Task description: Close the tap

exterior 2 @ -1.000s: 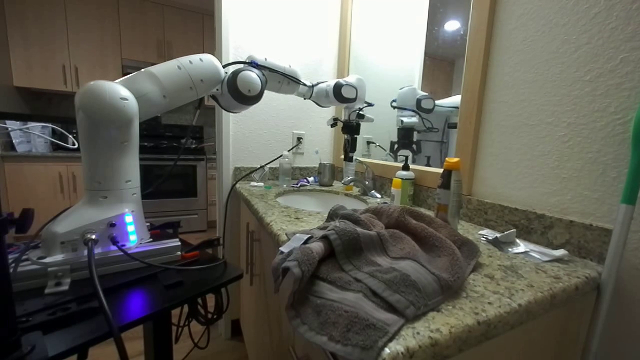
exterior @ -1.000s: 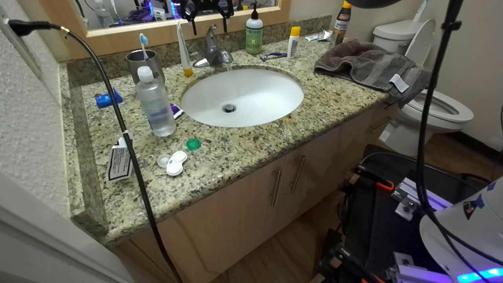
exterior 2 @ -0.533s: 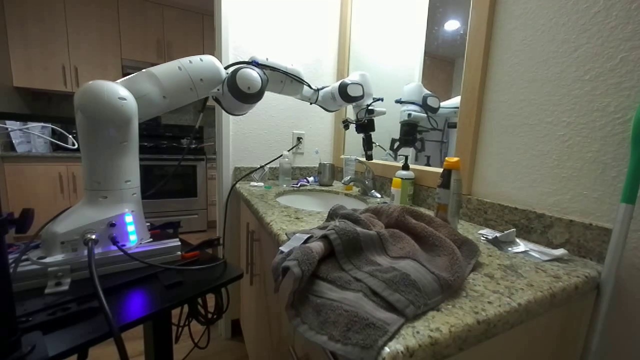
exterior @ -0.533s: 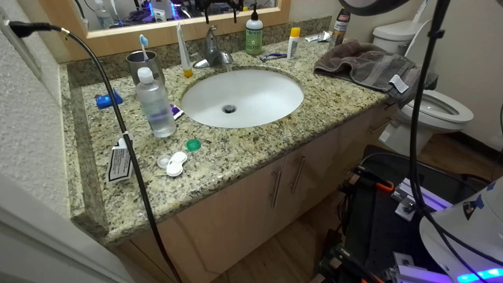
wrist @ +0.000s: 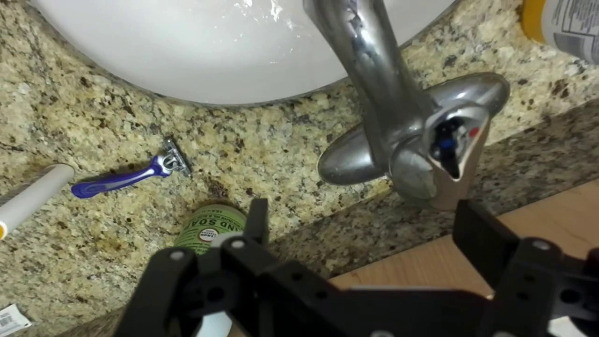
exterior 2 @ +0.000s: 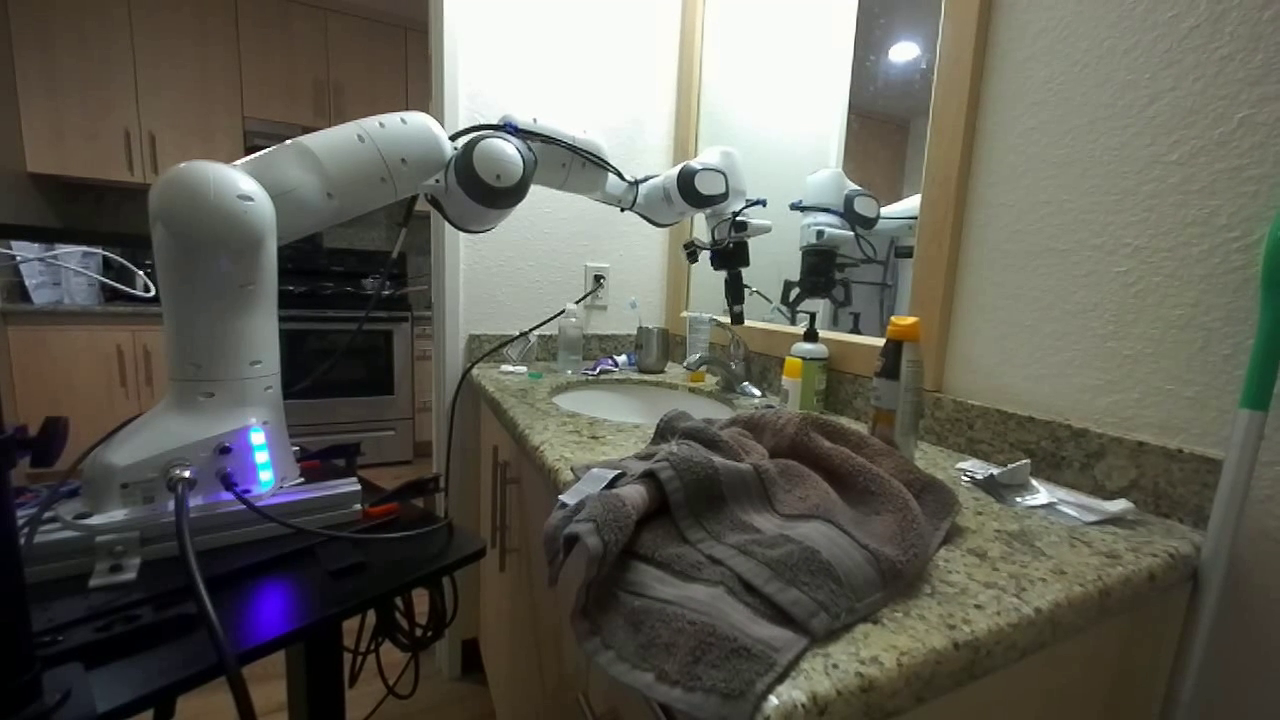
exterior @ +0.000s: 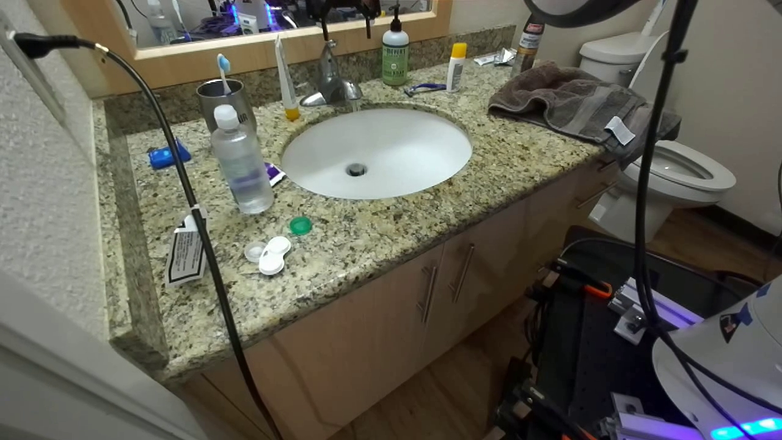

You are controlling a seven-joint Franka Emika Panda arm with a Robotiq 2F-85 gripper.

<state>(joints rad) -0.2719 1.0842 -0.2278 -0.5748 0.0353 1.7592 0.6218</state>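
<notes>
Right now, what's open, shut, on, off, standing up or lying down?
Tap: seems on, faint water below
Tool: open
Clear bottle: standing, capped
Soap bottle: standing
Razor: lying down
Towel: bunched up
Toothbrush: in cup, head up
Cabinet doors: shut
Toilet lid: up

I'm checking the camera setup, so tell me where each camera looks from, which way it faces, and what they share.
An exterior view: high near the plug, looking down across the sink toward the toilet; base, some arm and the pincer show.
An exterior view: nearly level, at the towel end, looking along the counter toward the plug; base, arm and pincer show.
Wrist view: above the counter, looking down on the tap; the pincer's fingers show, apart.
Both exterior views share the sink, tap, towel and plug.
</notes>
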